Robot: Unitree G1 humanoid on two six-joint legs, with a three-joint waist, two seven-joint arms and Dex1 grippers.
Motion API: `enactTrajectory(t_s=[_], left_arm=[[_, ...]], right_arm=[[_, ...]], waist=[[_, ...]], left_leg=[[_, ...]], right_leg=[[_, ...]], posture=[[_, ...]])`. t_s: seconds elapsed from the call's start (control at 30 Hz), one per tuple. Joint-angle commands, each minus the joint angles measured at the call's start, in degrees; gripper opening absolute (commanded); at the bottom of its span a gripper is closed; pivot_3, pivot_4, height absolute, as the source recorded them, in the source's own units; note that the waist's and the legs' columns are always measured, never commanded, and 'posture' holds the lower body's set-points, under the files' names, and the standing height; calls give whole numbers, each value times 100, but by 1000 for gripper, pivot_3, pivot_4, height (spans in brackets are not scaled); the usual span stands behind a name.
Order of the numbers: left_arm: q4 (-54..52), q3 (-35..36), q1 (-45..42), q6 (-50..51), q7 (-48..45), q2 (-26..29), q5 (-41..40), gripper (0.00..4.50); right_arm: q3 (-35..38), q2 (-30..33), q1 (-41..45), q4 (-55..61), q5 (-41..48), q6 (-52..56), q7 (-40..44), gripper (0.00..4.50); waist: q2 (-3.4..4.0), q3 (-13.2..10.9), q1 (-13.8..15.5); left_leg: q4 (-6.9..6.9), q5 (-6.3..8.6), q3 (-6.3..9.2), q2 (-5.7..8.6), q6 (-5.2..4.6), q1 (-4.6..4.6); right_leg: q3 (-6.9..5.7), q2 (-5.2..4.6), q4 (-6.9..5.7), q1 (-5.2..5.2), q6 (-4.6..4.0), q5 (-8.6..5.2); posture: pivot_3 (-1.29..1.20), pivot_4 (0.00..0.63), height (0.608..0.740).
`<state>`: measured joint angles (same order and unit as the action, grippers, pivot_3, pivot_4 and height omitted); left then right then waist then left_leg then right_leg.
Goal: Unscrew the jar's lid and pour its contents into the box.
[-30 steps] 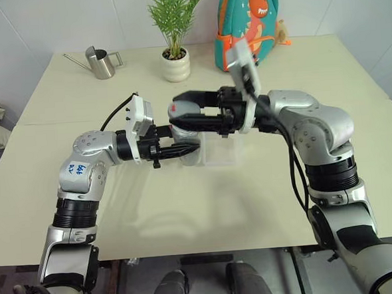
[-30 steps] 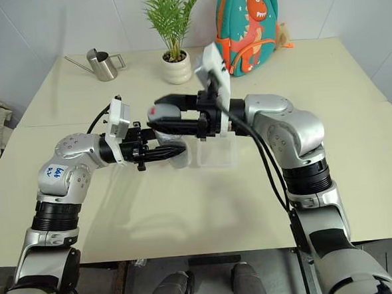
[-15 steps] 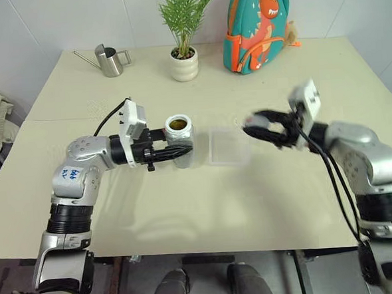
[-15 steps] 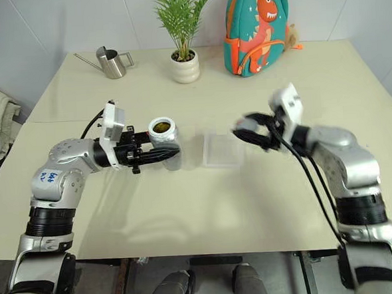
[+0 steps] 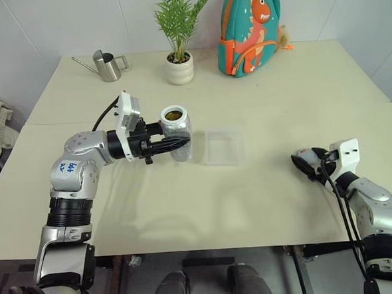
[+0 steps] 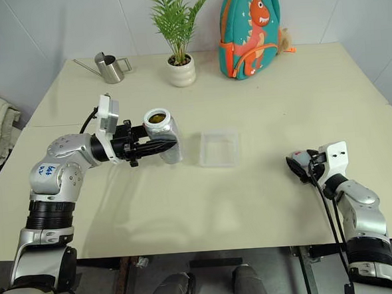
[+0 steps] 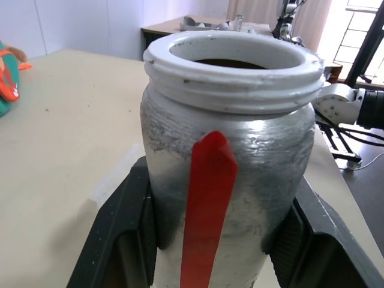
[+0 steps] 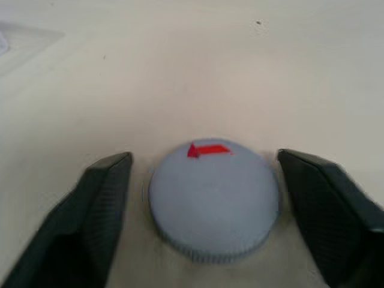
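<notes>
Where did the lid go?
The lid lies flat on the table's right side, between the right tool's open fingers.

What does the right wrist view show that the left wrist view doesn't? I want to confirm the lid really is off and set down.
Right wrist view: the grey lid with a red mark lies flat on the table, between the open fingers of the right gripper, touching neither.
Left wrist view: the jar, uncapped, its mouth open, clamped upright in the left gripper.
Both: the beige tabletop.
</notes>
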<state>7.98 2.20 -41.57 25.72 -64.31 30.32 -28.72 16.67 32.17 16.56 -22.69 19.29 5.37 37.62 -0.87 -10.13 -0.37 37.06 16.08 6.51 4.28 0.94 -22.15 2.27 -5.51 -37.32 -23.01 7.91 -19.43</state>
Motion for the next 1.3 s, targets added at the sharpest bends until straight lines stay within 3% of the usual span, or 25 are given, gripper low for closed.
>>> enactTrajectory(t_s=[0.03, 0.3, 0.4, 0.57, 0.7, 0.93, 1.1, 1.3], left_arm=[[84, 77, -204, -290, 109, -7, 115, 1923], [997, -99, -856, -288, 326, -186, 436, 1923], [1966, -176, -1399, -725, 368, -336, 755, 1923], [3419, -790, -2281, -2057, 979, -660, 1974, 1923], [4188, -1369, -2747, -3610, 2637, -908, 3354, 1923], [4469, -3129, -3096, -5779, 7059, -701, 6783, 1923], [4679, -4559, -3609, -4944, 10210, -648, 9206, 1923], [5358, -5635, -3892, -4095, 11945, -1017, 10478, 1923]], right_arm=[[277, 275, -61, 713, 388, 182, 330, 4478], [-149, 1376, -41, 3618, 1978, 2809, 1174, 4478], [-309, 1643, 57, 3986, 2144, 3216, 1313, 4478], [-372, 1509, 171, 3924, 1894, 3147, 1098, 4478], [-359, 1335, 40, 3948, 1685, 3009, 844, 4478], [-251, 1001, -247, 4219, 1698, 3001, 490, 4478], [-216, 815, -319, 4343, 1776, 3045, 327, 4478], [-198, 651, -382, 4454, 1854, 3063, 192, 4478]], waist=[[0, 0, 10], [3, -2, 35], [-4, -5, 60], [-8, -8, 140], [-20, -14, 192], [-33, -18, 178], [-48, -27, 200], [-51, -29, 224]], left_leg=[[0, 0, 0, 0, 0, 0], [-5, 4, 10, -7, -3, -4], [1, 11, 24, -4, -14, -6], [3, 18, 15, 10, -28, -12], [-1, 20, 13, 10, -31, -33], [2, 21, -18, 12, -32, -107], [7, 20, -38, 10, -35, -104], [15, 14, -62, 22, -55, -103]], right_leg=[[0, 0, 1, 0, 0, 0], [-9, 2, 24, 6, 2, 2], [-23, 1, 39, 22, 5, 4], [-19, -7, 77, 32, 28, 16], [-19, -7, 82, 18, 33, 19], [-11, -17, 47, -77, 40, 23], [-1, -13, 37, -79, 44, 25], [30, -17, 33, -79, 69, 40]], posture=[[0, 150, 740], [0, 150, 740], [0, 150, 740], [0, 150, 740], [0, 150, 740], [0, 150, 740], [0, 150, 740], [0, 150, 740]])
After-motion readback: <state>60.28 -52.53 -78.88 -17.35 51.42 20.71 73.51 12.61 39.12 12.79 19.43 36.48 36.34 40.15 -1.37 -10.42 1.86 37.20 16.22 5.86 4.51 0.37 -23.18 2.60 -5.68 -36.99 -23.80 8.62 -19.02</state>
